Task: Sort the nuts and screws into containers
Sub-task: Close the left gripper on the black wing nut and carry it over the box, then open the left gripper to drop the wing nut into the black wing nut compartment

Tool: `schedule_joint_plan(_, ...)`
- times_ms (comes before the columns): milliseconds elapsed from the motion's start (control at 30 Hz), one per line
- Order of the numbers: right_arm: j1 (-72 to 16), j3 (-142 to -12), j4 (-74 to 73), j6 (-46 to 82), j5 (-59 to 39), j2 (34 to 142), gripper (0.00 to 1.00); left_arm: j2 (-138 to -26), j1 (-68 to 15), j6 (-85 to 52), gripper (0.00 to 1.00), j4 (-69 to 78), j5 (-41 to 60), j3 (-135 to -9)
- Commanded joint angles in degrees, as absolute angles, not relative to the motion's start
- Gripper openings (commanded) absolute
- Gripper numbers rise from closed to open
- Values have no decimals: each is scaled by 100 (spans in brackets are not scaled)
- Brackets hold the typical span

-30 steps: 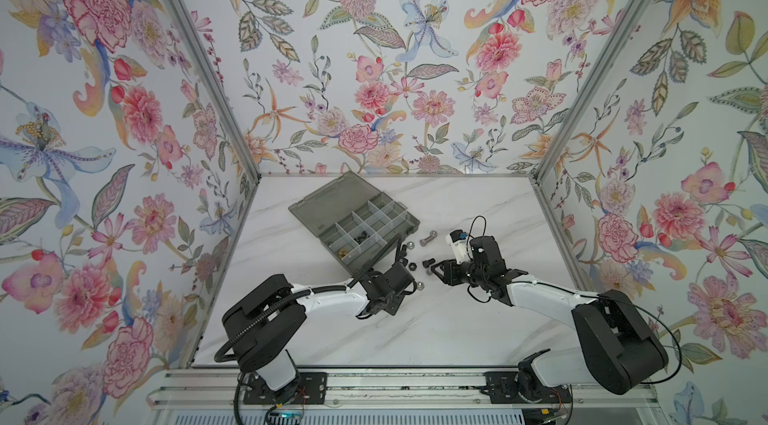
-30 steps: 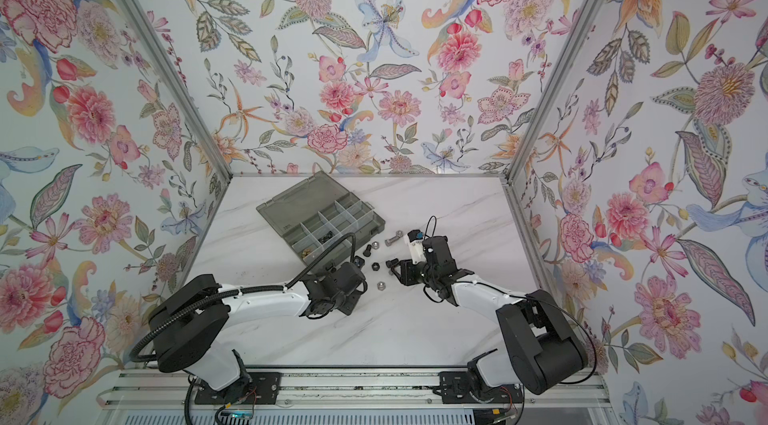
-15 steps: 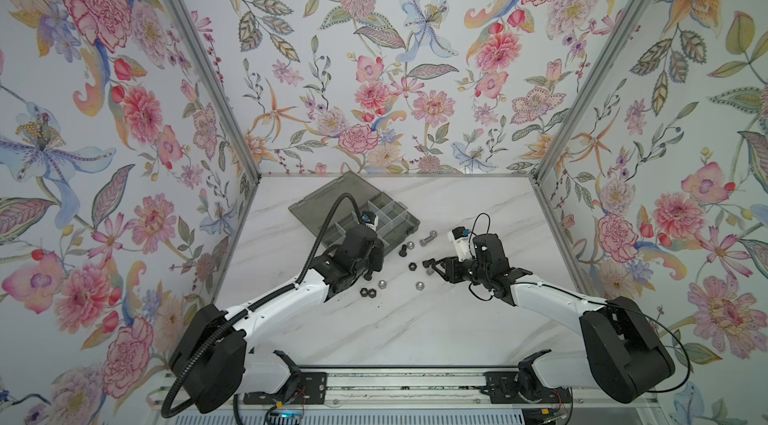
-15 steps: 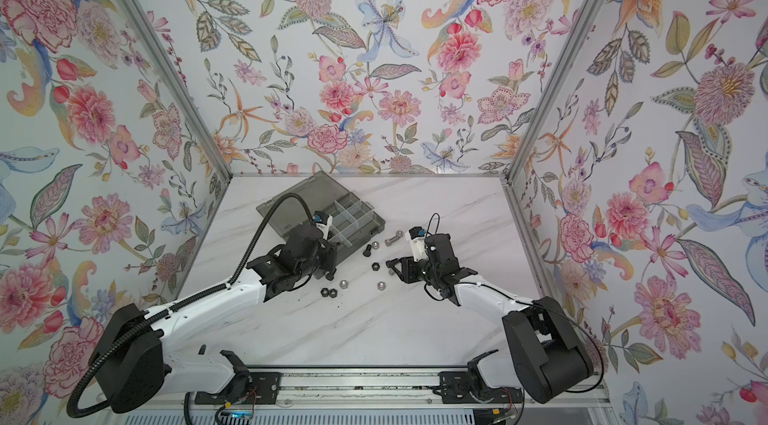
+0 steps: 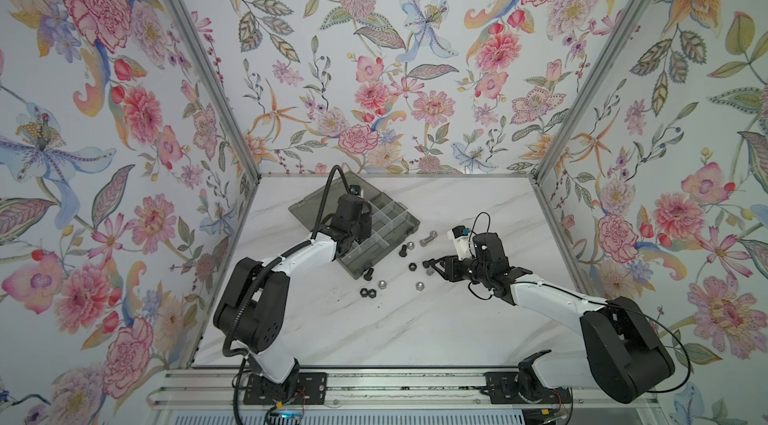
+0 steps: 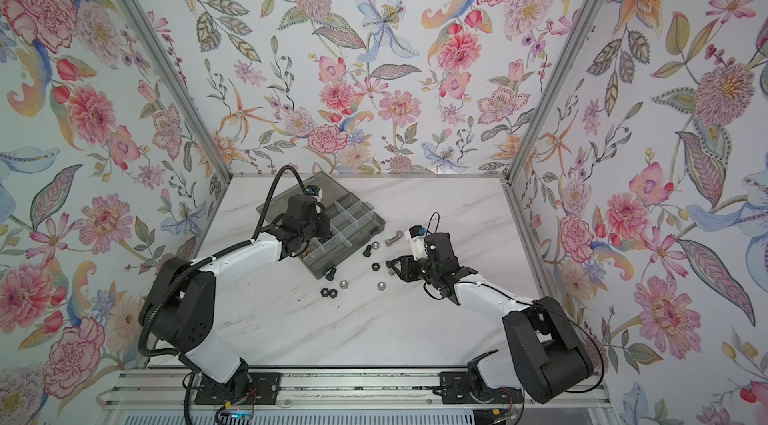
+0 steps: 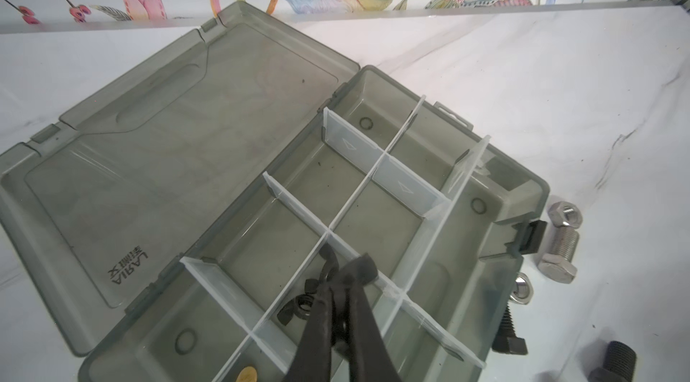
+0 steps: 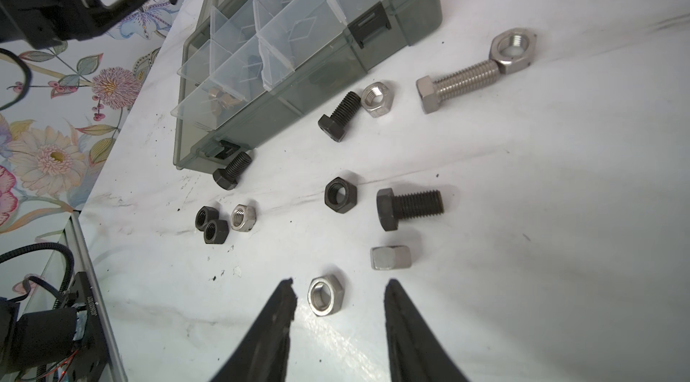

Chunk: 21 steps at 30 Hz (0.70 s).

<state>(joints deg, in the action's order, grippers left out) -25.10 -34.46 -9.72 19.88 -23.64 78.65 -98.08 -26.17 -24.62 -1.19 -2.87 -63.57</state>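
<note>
My right fingers (image 8: 274, 331) stood apart, the silver nut (image 8: 325, 295) lying flat ahead, lined up with the gap; my left fingers (image 7: 362, 286) were shut over the box (image 7: 459, 272)

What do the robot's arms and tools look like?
Left arm and right arm: white tubular links, black joint housings. Left tool and right tool: two tapered black fingers each. A ribbed black cable follows the left arm; a thin black wire loops over the right.
</note>
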Motion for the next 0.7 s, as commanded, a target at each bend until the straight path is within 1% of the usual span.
schedule_joint_plan(0,-2558,-3498,-958,2051,-2433,7960,42,-10045,-2585,-2368,0,-22,-89,-6601)
schedule_joint_plan(200,-2559,-3532,-945,2038,-2452,7997,43,-10271,-2571,-2362,0,15,-96,-6627)
schedule_joint_plan(667,-2567,-3503,-977,2064,-2463,7999,43,-10404,-2548,-2363,0,-28,-158,-6619)
